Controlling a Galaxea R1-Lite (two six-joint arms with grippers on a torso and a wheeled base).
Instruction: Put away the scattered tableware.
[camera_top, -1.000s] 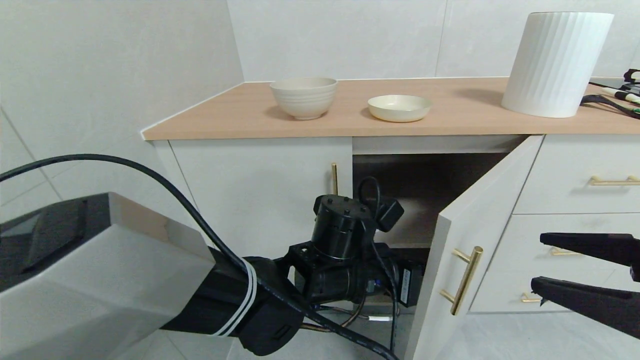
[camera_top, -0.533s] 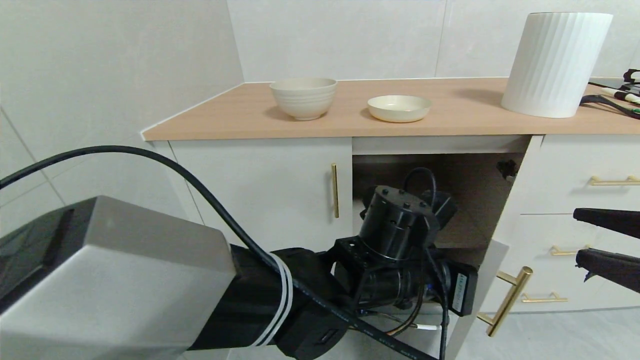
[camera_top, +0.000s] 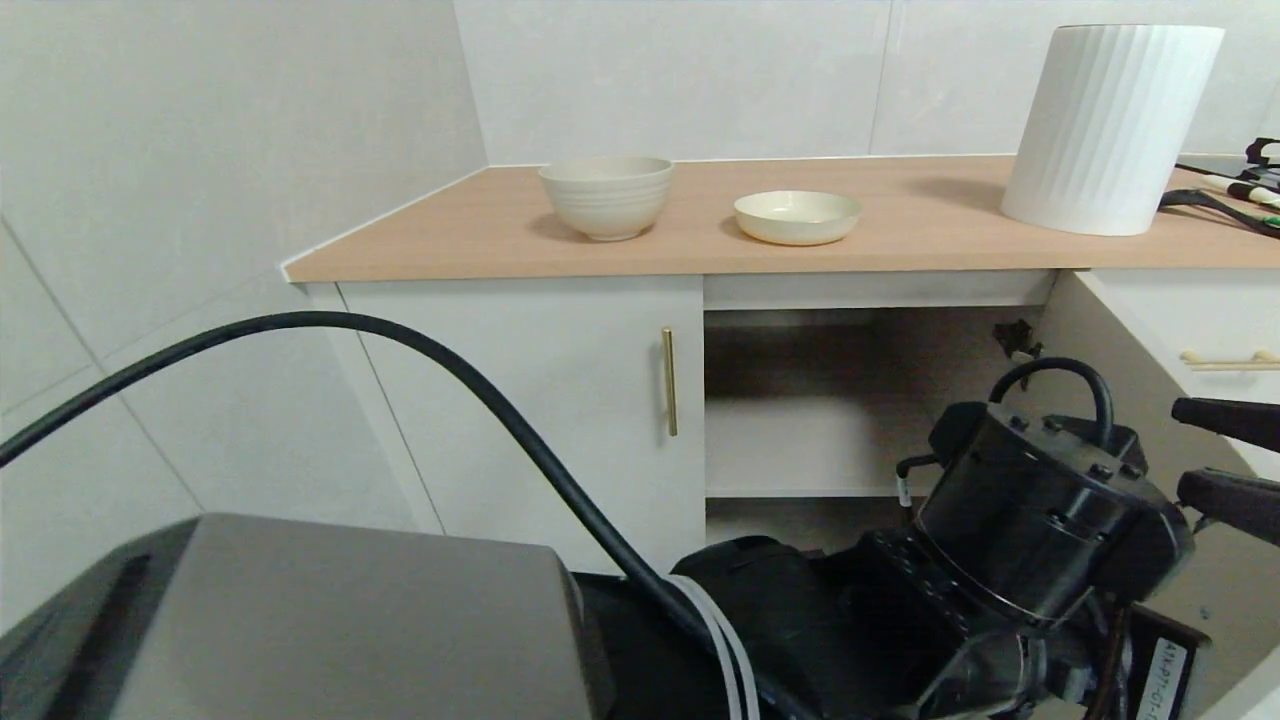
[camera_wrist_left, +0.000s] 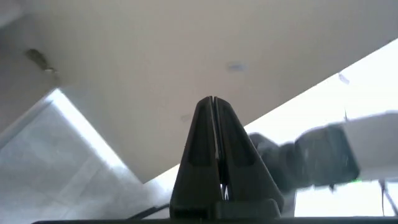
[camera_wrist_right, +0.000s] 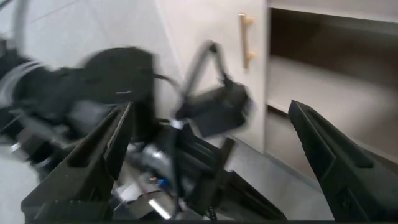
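My left fingers (camera_wrist_left: 200, 149) are pressed shut, low beside the open cupboard (camera_top: 830, 400). My right fingers (camera_top: 1230, 418) gape empty, slightly higher. The bowl (camera_top: 606, 195) and shallow dish (camera_top: 797, 216) sit above on the table (camera_top: 450, 240), up and leftward of both; the dish seems nearer my right arm.

head camera high, down at cabinet (camera_top: 520, 380); right wrist low, near same cabinet; left wrist against door (camera_wrist_left: 155, 62)

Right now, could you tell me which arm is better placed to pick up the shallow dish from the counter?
Probably the right: the right gripper is open and free, while the left gripper is shut, low beside the open cabinet door.
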